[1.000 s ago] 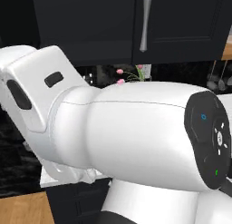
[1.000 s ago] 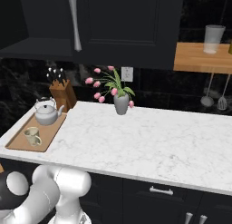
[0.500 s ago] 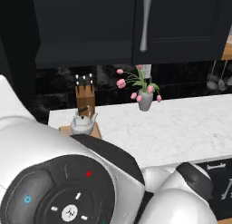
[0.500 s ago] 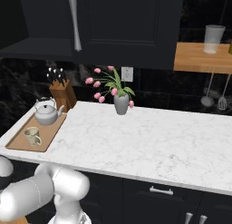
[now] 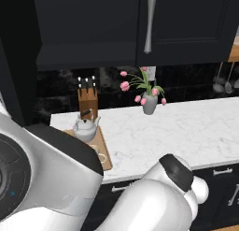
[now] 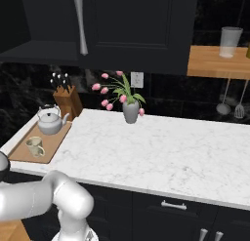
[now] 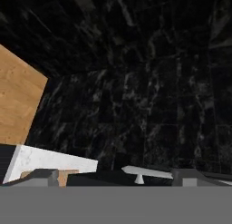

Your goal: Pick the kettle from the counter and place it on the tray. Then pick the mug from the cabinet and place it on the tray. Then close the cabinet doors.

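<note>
Kettle and mug both sit on the tray, far left of the tabletop in the right base view; kettle toward the back near the knife block, mug in front of it, apart. Judged from that: both placements done, doors remain.

Cabinet doors: the one with the bar handle at upper left of the right base view looks flush with the cabinet front. Left of it, the upper-left corner shows a dark recess with a shelf edge. In the left base view a tall dark panel stands along the left edge, possibly an open door seen edge-on; cannot tell for certain.

Fingers: two tips at bottom of the hand view, set wide apart, nothing between them. They face the dark marbled backsplash, a wood surface at the left.

Key relation: whatever door is left lies up and to the left in both base views, long axis vertical, while the arm sits low in the frame. The hand would need to rise.
</note>
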### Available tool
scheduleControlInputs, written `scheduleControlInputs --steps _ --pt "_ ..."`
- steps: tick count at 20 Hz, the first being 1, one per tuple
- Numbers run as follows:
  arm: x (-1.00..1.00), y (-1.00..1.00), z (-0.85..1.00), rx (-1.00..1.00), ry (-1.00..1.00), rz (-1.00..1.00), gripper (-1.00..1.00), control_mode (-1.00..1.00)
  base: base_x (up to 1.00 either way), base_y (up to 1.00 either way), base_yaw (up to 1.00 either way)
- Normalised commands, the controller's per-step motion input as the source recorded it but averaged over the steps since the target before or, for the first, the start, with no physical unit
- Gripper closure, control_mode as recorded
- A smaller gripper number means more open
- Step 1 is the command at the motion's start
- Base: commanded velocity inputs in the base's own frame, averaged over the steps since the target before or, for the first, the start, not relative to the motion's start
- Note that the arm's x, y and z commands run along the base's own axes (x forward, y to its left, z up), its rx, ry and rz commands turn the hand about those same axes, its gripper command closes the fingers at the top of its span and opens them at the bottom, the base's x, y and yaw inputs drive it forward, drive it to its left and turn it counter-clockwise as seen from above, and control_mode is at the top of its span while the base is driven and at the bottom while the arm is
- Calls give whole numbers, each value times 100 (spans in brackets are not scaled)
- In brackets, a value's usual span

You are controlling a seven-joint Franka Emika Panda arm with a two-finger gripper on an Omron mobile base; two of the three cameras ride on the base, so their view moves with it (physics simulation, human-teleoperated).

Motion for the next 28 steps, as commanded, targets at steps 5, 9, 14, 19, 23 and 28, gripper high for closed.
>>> scheduleControlInputs --steps 5,9,14,19,23,28 --pt "35 1 -21 0 10 -5 -100 -100 0 0 0" --pt "16 1 -21 0 0 -1 -100 -100 0 0 0" --pt "10 1 -6 0 0 0 -100 -100 0 0 0" --pt "18 0 0 0 -1 0 -100 -100 0 0 0" --pt "28 0 0 0 -2 0 -100 -100 0 0 0" --pt "26 0 -3 0 -7 0 -100 -100 0 0 0"
